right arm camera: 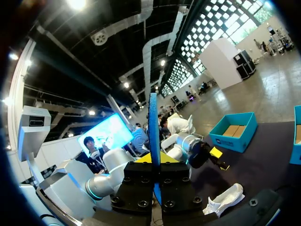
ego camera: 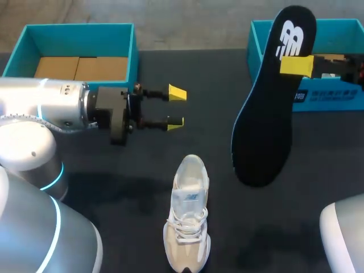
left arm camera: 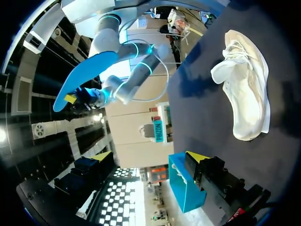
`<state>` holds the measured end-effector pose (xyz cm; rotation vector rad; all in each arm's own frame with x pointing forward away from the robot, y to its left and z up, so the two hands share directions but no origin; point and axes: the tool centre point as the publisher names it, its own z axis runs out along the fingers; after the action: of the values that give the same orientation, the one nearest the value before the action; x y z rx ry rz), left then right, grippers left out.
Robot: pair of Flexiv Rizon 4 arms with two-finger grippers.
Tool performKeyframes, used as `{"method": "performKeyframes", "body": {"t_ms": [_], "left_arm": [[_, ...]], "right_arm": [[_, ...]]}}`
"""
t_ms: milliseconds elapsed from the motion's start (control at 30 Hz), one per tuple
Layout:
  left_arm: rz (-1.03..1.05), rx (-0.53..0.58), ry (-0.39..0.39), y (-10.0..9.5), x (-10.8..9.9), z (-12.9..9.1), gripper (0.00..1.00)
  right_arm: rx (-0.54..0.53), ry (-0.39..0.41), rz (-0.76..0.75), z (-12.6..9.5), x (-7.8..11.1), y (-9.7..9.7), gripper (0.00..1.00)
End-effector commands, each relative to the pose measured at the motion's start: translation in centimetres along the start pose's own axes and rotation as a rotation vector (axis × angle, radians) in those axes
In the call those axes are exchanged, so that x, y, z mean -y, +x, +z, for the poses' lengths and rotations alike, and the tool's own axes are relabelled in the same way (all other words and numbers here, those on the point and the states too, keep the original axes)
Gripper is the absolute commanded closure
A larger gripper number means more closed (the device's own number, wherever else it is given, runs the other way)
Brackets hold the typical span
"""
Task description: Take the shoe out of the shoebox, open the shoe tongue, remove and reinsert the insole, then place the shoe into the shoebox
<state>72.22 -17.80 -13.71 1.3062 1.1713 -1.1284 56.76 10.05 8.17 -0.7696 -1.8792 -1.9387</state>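
The right gripper [ego camera: 296,65] is clamped on the black insole [ego camera: 266,119] near one end and holds it in the air in front of the right box [ego camera: 335,98]. The white shoe [ego camera: 187,222] stands on its sole on the table [ego camera: 114,170], apart from both boxes. The left gripper [ego camera: 176,108] hovers beside the left box [ego camera: 135,51], its jaws apart and holding nothing.
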Motion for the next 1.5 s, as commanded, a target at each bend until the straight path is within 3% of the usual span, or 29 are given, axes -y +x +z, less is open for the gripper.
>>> {"method": "performKeyframes", "body": {"t_ms": [33, 567, 700, 800, 900, 1367, 1500], "left_arm": [[-0.004, 0.03, 0.0, -0.4, 0.1, -0.1, 0.0], [-0.039, 0.055, -0.01, -1.1, -0.1, -0.2, 0.0], [-0.039, 0.055, -0.01, -1.1, -0.1, -0.2, 0.0], [-0.039, 0.055, -0.01, -1.1, -0.1, -0.2, 0.0], [-0.039, 0.055, -0.01, -1.1, -0.1, -0.2, 0.0], [-0.039, 0.055, -0.01, -1.1, -0.1, -0.2, 0.0], [-0.039, 0.055, -0.01, -1.1, -0.1, -0.2, 0.0]], "right_arm": [[0.0, 0.003, 0.001, 0.3, -0.2, 0.0, 1.0], [0.0, 0.003, 0.001, 0.3, -0.2, 0.0, 1.0], [-0.08, 0.068, 0.044, 1.3, -3.4, -3.1, 1.0], [-0.11, 0.147, 0.105, 1.9, -4.9, -5.5, 1.0], [-0.139, 0.175, 0.138, 2.2, -6.4, -7.6, 1.0], [-0.164, 0.183, 0.306, 4.4, -9.7, -14.8, 1.0], [-0.164, 0.183, 0.306, 4.4, -9.7, -14.8, 1.0]]}}
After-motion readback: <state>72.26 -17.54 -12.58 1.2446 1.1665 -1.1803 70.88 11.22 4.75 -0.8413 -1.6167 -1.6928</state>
